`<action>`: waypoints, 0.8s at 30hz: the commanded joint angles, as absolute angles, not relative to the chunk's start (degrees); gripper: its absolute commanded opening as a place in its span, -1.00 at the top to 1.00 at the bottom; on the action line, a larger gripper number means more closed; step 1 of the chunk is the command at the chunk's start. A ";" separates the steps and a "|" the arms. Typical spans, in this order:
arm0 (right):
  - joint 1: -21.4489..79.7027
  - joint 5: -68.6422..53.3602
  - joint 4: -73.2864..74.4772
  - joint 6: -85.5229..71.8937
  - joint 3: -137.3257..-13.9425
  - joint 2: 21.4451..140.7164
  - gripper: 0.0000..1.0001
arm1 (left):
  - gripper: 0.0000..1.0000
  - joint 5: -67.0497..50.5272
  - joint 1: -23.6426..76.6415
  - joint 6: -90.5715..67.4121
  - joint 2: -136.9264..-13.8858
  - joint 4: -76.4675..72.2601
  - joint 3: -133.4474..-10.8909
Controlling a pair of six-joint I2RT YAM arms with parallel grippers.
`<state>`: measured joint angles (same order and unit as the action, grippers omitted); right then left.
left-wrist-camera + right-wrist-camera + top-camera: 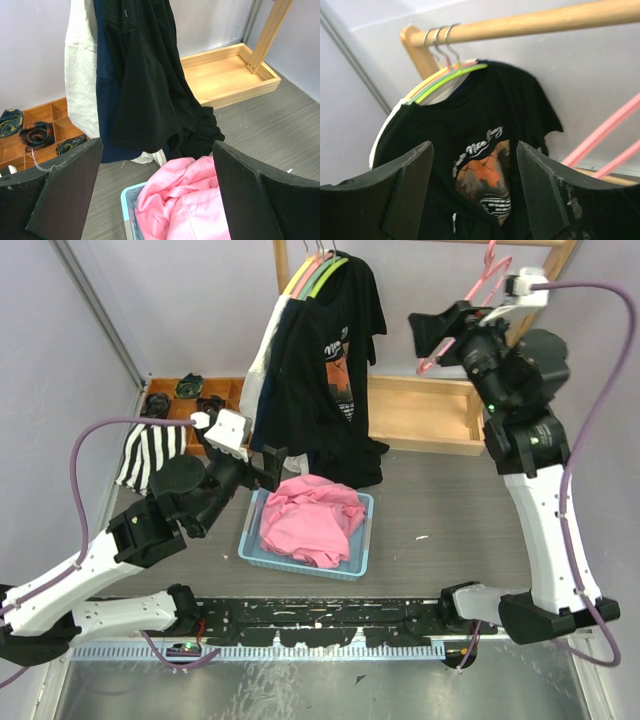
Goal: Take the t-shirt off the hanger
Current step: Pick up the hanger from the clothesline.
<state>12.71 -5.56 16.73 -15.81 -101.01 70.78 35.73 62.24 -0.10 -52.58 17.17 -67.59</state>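
The right jaws stand wide and empty, raised facing the black t-shirt [485, 150], near it but not touching. The left jaws gape empty, well above and just behind the basket [300, 567] on the desk [450, 510]. The shirt hangs on a green hanger [455, 76], 1 of 5 on the rail [545, 20]. The step looks like the approach; the next move likely needs a grip on the fabric to slide it off.

Pink t-shirt [310, 518] crumpled in basket [300, 568], hanger [610, 123] bare
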 commanded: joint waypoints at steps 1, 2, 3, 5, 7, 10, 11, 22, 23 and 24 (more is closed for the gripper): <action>20.35 0.65 14.50 -12.76 -103.94 74.36 -0.46 | -0.96 36.40 61.81 -0.75 -53.14 17.57 -69.65; 21.85 1.55 14.43 -12.54 -104.48 75.20 -0.46 | -0.96 36.40 61.79 -1.03 -53.16 17.80 -69.49; 23.49 2.37 14.35 -12.41 -104.92 76.04 -0.46 | -0.96 36.42 61.79 -1.38 -53.10 17.96 -69.32; 26.52 4.21 13.70 -12.22 -105.34 77.58 -0.46 | -0.96 36.08 61.79 -2.10 -52.66 18.06 -68.71; 29.14 5.50 12.89 -12.34 -105.78 79.26 -0.46 | -0.96 35.69 61.79 -2.79 -52.20 17.96 -67.84; 32.65 6.63 11.60 -13.09 -106.68 81.83 -0.46 | -0.96 35.30 61.76 -3.60 -51.50 18.43 -66.93; 33.57 6.79 11.26 -13.38 -107.15 82.72 -0.46 | -0.96 35.25 61.78 -3.87 -51.23 18.60 -66.70; 36.79 7.12 7.36 -18.71 -110.98 90.64 -0.31 | -0.96 34.73 61.76 -5.78 -48.04 19.54 -63.73; 36.87 7.12 7.35 -18.94 -111.45 91.22 -0.30 | -0.96 34.70 61.78 -5.83 -47.93 19.59 -63.63; 36.97 7.12 7.30 -19.12 -111.96 91.83 -0.30 | -0.96 34.66 61.80 -5.95 -47.71 19.60 -63.51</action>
<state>36.45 6.17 12.08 -16.80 -107.92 90.98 35.22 61.98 -4.84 -48.90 19.40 -65.08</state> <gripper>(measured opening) 0.657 0.982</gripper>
